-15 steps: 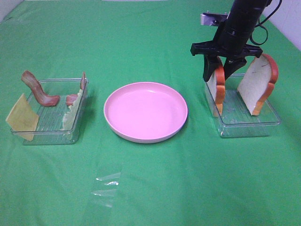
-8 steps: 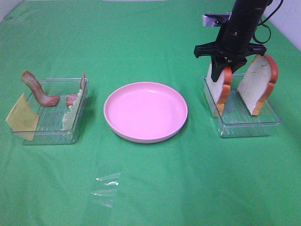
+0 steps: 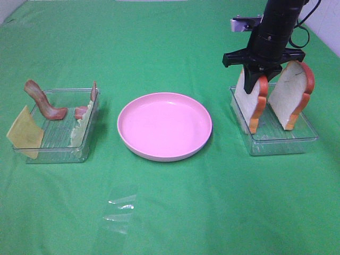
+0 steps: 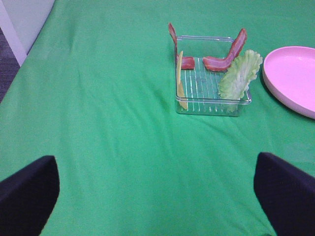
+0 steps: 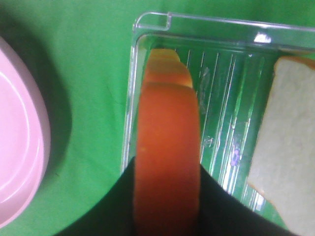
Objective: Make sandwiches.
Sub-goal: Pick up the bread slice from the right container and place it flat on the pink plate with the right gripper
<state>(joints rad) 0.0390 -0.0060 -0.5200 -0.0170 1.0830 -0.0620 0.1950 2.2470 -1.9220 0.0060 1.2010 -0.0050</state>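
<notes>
Right gripper [image 3: 254,81] pinches the upright bread slice [image 3: 248,106], white with orange-brown crust, in the right-hand clear tray [image 3: 281,141], perhaps just clear of its floor; left gripper [image 4: 157,196] gapes wide, empty.

- No text, label, brand, number or sign is legible in any view.
- Clear trays [image 3: 53,155], pink plate [image 3: 159,155] and green worktop [image 3: 212,212]: unmarked.

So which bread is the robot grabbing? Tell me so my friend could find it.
Find the round pink plate in the middle, then the clear tray on its right in the high view. Two bread slices stand in it. Pick the slice nearer the plate, pinched at its top crust by the right gripper; the other slice stands free.
</notes>
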